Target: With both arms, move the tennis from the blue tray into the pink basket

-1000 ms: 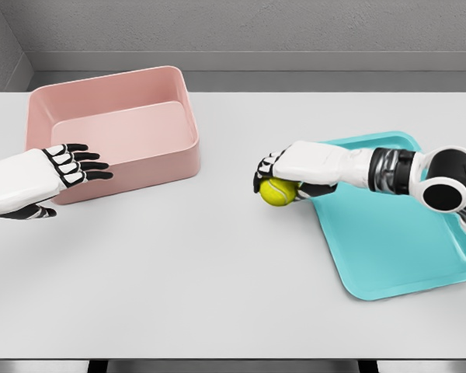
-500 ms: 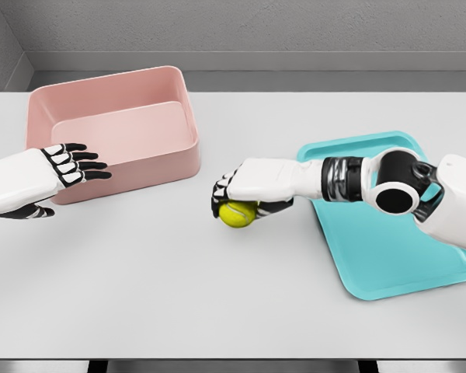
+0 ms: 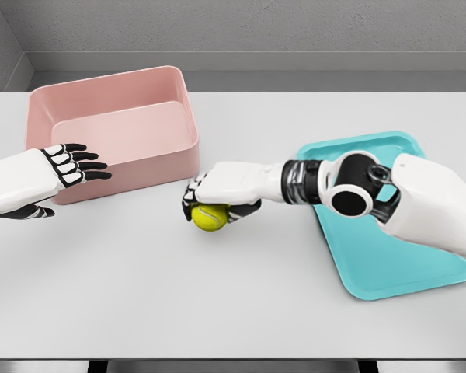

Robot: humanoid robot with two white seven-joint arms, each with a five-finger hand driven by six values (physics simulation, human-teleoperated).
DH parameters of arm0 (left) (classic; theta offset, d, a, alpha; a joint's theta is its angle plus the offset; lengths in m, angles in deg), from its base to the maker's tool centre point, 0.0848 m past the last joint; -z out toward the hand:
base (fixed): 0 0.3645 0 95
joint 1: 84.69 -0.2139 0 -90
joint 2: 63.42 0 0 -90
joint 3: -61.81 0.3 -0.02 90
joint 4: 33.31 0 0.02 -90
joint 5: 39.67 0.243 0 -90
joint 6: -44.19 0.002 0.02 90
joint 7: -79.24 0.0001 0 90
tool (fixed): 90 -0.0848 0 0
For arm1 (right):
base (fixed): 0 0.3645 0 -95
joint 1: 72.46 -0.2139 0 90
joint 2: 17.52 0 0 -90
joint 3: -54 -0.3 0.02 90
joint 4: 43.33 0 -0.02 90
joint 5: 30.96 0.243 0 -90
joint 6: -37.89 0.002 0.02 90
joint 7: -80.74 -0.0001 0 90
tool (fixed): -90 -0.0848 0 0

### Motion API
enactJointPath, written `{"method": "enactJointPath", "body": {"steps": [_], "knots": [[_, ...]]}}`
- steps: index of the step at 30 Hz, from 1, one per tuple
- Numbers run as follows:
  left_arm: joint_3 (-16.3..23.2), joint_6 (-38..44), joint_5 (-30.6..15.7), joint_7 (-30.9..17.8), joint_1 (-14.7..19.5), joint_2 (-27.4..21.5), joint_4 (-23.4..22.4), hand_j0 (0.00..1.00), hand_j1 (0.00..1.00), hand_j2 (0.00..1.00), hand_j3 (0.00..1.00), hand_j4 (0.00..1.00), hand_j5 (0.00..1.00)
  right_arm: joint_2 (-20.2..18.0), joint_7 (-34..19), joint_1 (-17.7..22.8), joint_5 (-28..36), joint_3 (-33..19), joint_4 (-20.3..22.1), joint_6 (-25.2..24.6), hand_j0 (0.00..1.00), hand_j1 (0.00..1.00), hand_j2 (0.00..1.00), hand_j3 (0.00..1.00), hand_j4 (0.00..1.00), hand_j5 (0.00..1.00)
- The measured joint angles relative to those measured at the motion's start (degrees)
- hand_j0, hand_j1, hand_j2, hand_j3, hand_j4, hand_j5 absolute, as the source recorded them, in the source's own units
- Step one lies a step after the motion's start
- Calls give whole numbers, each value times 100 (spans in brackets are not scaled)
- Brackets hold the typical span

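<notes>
A yellow-green tennis ball (image 3: 209,217) is held from above by my right hand (image 3: 210,203), whose fingers curl around it over the white table, just in front of the near right corner of the pink basket (image 3: 113,105). The blue tray (image 3: 388,256) lies at the right, partly under my right forearm, with nothing visible in it. At the left edge my left hand (image 3: 70,172) hovers by the basket's near wall, fingers extended and holding nothing.
The white table (image 3: 217,295) carries only the basket at the back left and the tray at the right. A grey wall runs behind the table's far edge.
My right hand has carried the ball leftward, from the tray's left edge to a spot near the basket's front right corner. The left hand has stayed still.
</notes>
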Motion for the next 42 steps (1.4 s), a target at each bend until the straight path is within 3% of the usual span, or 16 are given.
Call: {"method": "enactJointPath", "body": {"steps": [6,7,8,9,10,19,28,31,33,38,40,42], "knots": [[0,0,0,0,0,0,0,100,100,100,100,100,100,70,6,0,3,200,-3,-27,48,48,48,48,48,48],[0,0,0,0,0,0,0,100,100,100,100,100,100,75,6,-9,2,213,-2,-29,53,53,53,53,53,53],[0,0,0,0,0,0,0,100,100,100,100,100,100,80,6,-9,3,221,-1,-30,63,63,63,63,63,63],[0,0,0,0,0,0,0,100,100,100,100,100,100,85,7,-26,4,228,0,-33,95,95,95,95,95,95],[0,0,-1,0,0,0,0,100,100,100,100,100,100,96,12,-44,5,232,0,-54,99,99,99,99,99,99],[8,0,-2,0,0,0,0,100,100,100,100,100,100,54,24,-97,0,182,2,-69,100,100,100,100,100,100],[142,0,16,-5,9,-21,68,100,100,100,100,100,100,-651,-10,79,-16,-762,8,317,100,100,100,100,100,100],[200,-1,45,-10,3,-3,104,100,100,100,100,100,100,-1090,-12,842,-23,-1337,5,582,100,100,100,100,100,100],[224,0,81,-12,-9,21,121,100,100,100,100,100,100,-1453,-8,1529,-11,-1949,-4,874,100,100,100,100,100,100],[374,-1,115,-11,-9,365,168,100,100,100,100,100,100,-2152,-13,2751,-29,-3510,-182,1761,100,100,100,100,100,100],[467,0,120,-12,27,585,176,100,100,100,100,100,100,-2275,-12,3111,-26,-4092,-359,2187,100,100,100,100,100,100],[538,0,124,-11,35,736,180,100,100,100,100,100,100,-2365,-11,3199,-13,-4506,-577,2604,100,100,100,100,100,100]]}}
